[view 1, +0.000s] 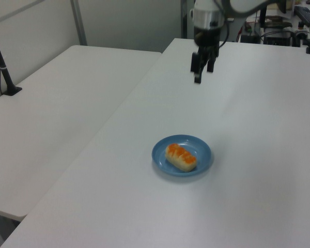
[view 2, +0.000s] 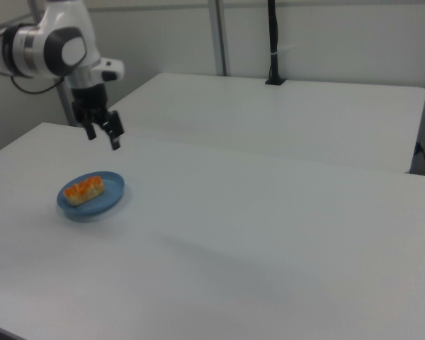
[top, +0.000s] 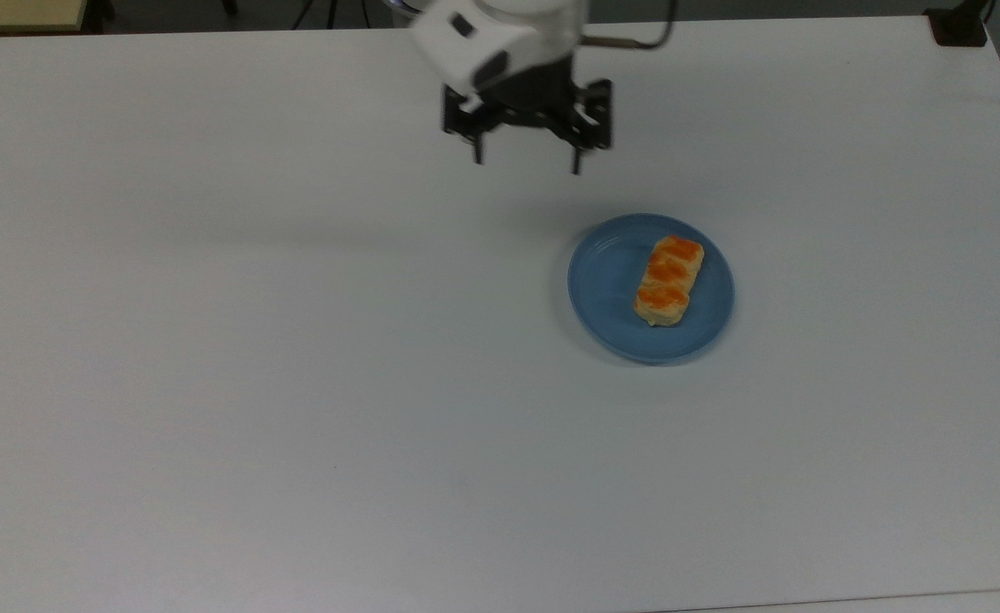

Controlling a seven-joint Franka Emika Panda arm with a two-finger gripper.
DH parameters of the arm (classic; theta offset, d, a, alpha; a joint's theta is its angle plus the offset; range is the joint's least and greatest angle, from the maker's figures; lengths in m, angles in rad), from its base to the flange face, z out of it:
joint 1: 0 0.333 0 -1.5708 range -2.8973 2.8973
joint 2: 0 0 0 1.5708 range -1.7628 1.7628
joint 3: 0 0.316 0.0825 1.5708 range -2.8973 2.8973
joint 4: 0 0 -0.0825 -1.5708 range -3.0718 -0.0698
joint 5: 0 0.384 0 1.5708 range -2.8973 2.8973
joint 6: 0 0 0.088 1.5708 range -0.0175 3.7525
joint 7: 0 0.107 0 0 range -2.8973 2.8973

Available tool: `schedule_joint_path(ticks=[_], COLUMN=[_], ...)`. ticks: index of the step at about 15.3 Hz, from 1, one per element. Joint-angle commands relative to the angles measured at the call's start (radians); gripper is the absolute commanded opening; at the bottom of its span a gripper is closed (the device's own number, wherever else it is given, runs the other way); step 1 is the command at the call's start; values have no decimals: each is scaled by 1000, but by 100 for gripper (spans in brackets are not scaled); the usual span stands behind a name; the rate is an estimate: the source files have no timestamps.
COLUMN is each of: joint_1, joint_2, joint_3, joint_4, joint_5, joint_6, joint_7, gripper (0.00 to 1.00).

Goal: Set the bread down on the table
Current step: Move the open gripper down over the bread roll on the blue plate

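In the right view, the bread (view 2: 83, 190) lies on a round blue plate (view 2: 106, 200) near the right view's left edge of the white table (view 2: 255, 234). The gripper (view 2: 103, 139) hangs in the air above and a little behind the plate, apart from the bread, its two dark fingers (view 2: 116, 144) spread, apparently with nothing between them. A second white table (view 2: 283, 113) stands behind, carrying a black pole (view 2: 273, 42).

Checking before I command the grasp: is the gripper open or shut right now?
Open. In the top view the gripper shows its two fingers set wide apart with nothing between them, up and left of the bread on the blue plate.
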Motion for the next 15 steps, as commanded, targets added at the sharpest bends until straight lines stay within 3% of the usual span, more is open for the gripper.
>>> schedule_joint_path(ticks=[1, 5, 15], joint_1=[133, 181, 190], joint_2=[103, 183, 297], joint_3=[-25, -16, 38], joint_4=[-1, -1, -2], joint_5=[15, 7, -34], joint_6=[117, 191, 333], joint_7=[185, 331, 428], gripper=[100, 100, 100])
